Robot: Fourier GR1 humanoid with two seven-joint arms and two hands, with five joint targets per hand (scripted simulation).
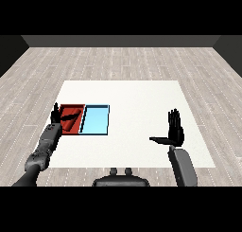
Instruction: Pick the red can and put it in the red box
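Observation:
The red tray (pixel 75 106) lies at the table's left, with the light blue tray (pixel 95 120) touching its right side. My left hand (pixel 56 114) is at the red tray's left edge, fingers straight up and thumb reaching out over the tray, holding nothing. I cannot make out the red can as a separate shape; a darker red patch lies inside the red tray under the thumb. My right hand (pixel 175 129) hovers over the table's right part, open, fingers straight, thumb pointing left, with nothing in it.
The white table (pixel 137 103) stretches bare between the blue tray and my right hand. Its front edge runs beneath both forearms. Wooden floor surrounds the table.

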